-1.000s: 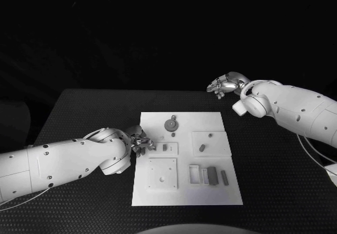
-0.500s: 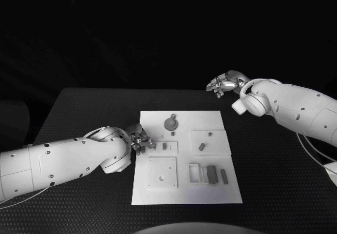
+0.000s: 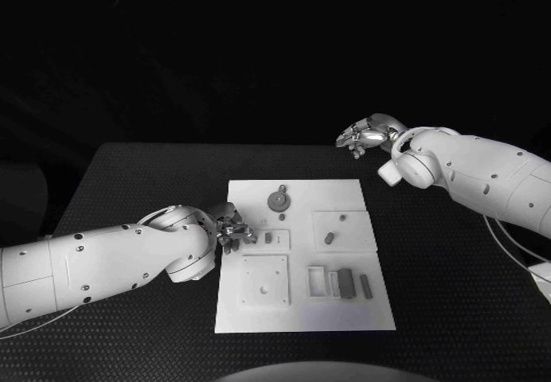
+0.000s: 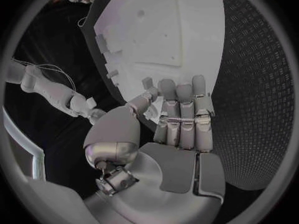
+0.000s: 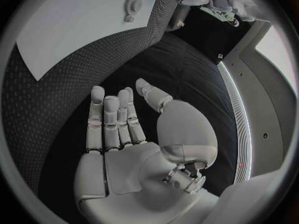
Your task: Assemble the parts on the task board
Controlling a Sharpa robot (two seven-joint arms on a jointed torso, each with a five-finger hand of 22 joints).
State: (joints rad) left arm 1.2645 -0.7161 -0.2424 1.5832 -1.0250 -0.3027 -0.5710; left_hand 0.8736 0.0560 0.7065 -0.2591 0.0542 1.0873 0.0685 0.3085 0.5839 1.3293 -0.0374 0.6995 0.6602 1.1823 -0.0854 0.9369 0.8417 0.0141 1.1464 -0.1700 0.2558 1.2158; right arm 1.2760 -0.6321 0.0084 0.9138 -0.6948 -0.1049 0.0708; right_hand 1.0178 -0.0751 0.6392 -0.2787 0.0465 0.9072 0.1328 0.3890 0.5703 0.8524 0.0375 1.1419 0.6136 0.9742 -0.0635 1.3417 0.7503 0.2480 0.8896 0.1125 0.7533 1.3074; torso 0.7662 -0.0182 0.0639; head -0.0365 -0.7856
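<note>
- at the middle of the black bench (image 3: pixel 138 175) lies the white task board (image 3: pixel 304 310), grey parts (image 3: pixel 347 283) resting on it.
- left hand (image 3: pixel 231 230) sits at the board's left edge, fingers side by side and extended in the wrist view, most likely holding a small part.
- right hand (image 3: pixel 365 136) hovers over the bench's far right, well apart from the board, fingers close together and empty.

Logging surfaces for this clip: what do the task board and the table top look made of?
Task board: probably matte white plastic, given its even, glare-free face and moulded recesses. Table: black with a fine dotted weave, likely a rubber or fabric mat.
</note>
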